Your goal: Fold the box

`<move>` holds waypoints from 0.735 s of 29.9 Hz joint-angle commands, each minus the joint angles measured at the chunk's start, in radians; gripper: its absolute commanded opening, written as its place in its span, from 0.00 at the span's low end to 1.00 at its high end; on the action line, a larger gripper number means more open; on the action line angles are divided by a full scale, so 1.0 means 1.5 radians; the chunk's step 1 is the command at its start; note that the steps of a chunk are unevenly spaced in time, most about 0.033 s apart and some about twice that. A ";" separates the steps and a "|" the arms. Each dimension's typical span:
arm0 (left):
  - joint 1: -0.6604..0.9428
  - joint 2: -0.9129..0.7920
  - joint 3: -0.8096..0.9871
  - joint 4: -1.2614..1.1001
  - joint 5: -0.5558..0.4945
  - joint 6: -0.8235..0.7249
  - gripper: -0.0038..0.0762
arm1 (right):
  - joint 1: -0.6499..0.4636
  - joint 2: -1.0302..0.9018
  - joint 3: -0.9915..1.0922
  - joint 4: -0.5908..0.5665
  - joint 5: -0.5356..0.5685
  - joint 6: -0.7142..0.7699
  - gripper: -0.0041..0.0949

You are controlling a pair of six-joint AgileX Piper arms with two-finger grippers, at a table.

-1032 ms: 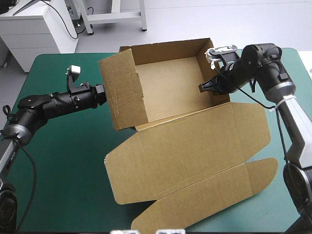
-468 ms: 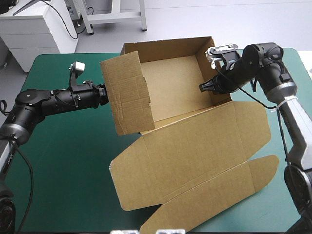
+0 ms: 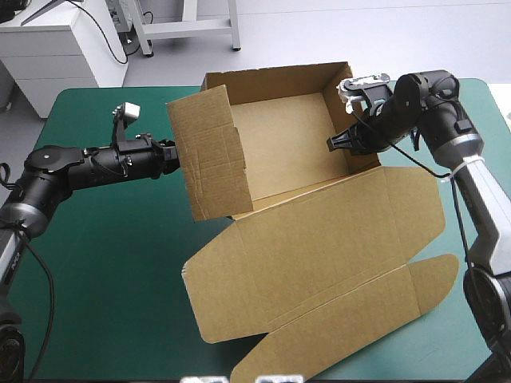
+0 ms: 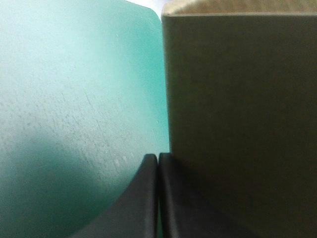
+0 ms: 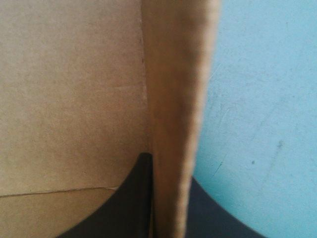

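- Teal-green cover (image 3: 104, 263) is spread over the whole table, and the brown box (image 3: 279, 144) is seen on it, from its middle toward the far edge and the right side.
- Three walls are raised around the box floor: a back wall (image 3: 275, 78), a left wall (image 3: 209, 152) that leans outward, and a right wall (image 3: 337, 112).
- The lid (image 3: 319, 247) is laid flat on the cover toward the near edge, with rounded flaps at its ends.
- The left gripper (image 3: 169, 152) is brought in high from the table's left side, and its tip is set against the outer face of the left wall.
- From the left wrist, its black fingers (image 4: 143, 198) are seen closed together in one arch with nothing between them; the brown wall face stands just ahead, to one side of them.
- The right gripper (image 3: 330, 144) is held over the right wall from the table's right side.
- From the right wrist, the wall's top edge (image 5: 173, 99) is seen edge-on, clamped between the two fingers (image 5: 133, 198), with the box floor on one side and bare cover on the other.
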 commanded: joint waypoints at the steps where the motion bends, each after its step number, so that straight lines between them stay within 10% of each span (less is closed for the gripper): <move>1: -0.011 -0.038 -0.028 -0.098 0.066 0.005 0.04 | -0.001 -0.017 -0.018 -0.067 -0.009 0.026 0.02; 22: 0.083 -0.038 -0.028 -0.072 0.076 -0.006 0.04 | -0.001 -0.017 -0.018 -0.078 -0.007 0.028 0.02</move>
